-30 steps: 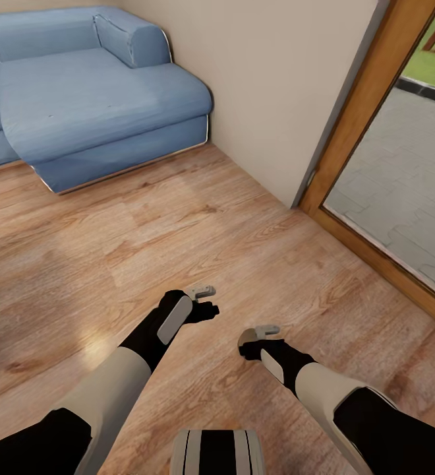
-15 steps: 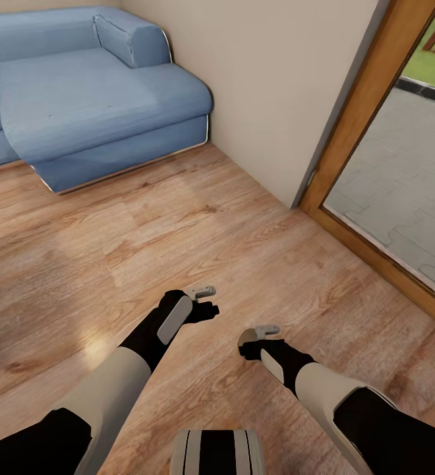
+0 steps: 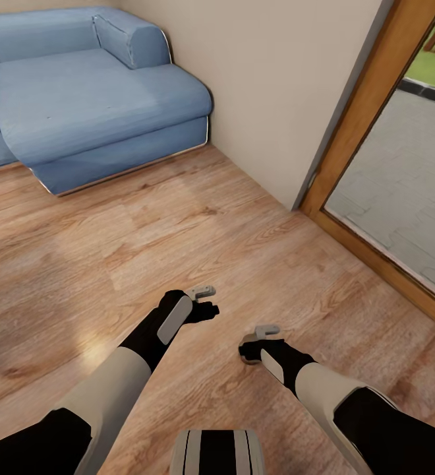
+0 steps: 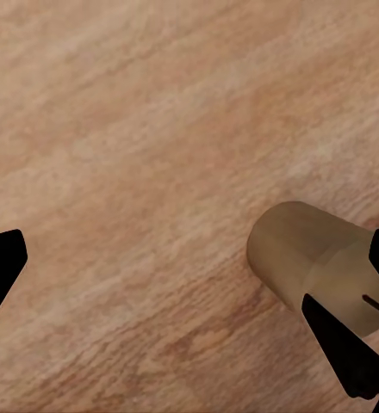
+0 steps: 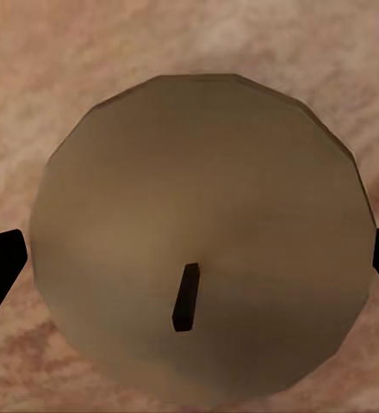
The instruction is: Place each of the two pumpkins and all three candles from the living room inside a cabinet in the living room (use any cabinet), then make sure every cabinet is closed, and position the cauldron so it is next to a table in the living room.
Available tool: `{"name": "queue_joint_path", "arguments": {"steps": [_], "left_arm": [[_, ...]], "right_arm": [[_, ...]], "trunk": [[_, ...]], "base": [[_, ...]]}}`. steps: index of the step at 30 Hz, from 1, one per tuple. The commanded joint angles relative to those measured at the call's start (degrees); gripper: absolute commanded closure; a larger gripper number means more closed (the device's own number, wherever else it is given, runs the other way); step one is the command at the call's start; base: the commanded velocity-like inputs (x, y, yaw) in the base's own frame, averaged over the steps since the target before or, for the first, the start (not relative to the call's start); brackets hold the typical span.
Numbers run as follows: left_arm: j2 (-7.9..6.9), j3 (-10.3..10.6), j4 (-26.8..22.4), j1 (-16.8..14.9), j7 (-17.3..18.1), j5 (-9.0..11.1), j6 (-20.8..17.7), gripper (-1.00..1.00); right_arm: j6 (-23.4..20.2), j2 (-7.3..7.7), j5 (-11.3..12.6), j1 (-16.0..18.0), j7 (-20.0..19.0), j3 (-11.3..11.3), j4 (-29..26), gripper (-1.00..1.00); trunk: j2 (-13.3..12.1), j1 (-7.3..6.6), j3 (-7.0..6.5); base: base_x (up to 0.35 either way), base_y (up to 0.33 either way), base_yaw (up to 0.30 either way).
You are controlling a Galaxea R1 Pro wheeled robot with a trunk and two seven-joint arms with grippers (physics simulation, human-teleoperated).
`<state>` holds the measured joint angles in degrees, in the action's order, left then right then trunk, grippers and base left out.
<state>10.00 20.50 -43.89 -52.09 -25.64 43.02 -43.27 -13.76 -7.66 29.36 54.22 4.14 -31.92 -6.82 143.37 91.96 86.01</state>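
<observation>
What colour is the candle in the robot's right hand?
Tan-brown candle with a dark wick, seen best in the right wrist view.

I see a plain tan-brown candle point(image 5: 198, 232) with a short dark wick, over a floor point(image 3: 112, 264) of warm orange-brown wood grain. The sofa point(image 3: 79, 92) is soft blue, the wall point(image 3: 277, 86) plain beige, the door frame point(image 3: 376, 112) honey-brown; my arms are black and cream, with grey fingertips point(image 3: 206, 289)
</observation>
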Motion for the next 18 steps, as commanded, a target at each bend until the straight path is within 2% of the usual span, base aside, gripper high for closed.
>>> {"name": "queue_joint_path", "arguments": {"steps": [1, 12, 16, 18], "left_arm": [[0.0, 0.1, -0.1, 0.0, -0.6, 0.6, -0.1, -1.0], [0.0, 0.1, -0.1, 0.0, -0.6, 0.6, -0.1, -1.0], [0.0, 0.1, -0.1, 0.0, -0.6, 0.6, -0.1, -1.0], [0.0, 0.1, -0.1, 0.0, -0.6, 0.6, -0.1, -1.0]], "right_arm": [[-0.3, 0.02, 0.5, 0.0, 0.3, -0.5, -0.1, -1.0], [-0.3, 0.02, 0.5, 0.0, 0.3, -0.5, -0.1, -1.0], [-0.3, 0.02, 0.5, 0.0, 0.3, -0.5, -0.1, -1.0], [-0.3, 0.02, 0.5, 0.0, 0.3, -0.5, -0.1, -1.0]], "trunk": [[0.0, -0.01, 0.03], [0.0, -0.01, 0.03], [0.1, 0.1, 0.92], [0.1, 0.1, 0.92]], "base": [[0.012, 0.0, 0.0], [0.002, 0.0, 0.0], [0.0, 0.0, 0.0], [0.0, 0.0, 0.0]]}}
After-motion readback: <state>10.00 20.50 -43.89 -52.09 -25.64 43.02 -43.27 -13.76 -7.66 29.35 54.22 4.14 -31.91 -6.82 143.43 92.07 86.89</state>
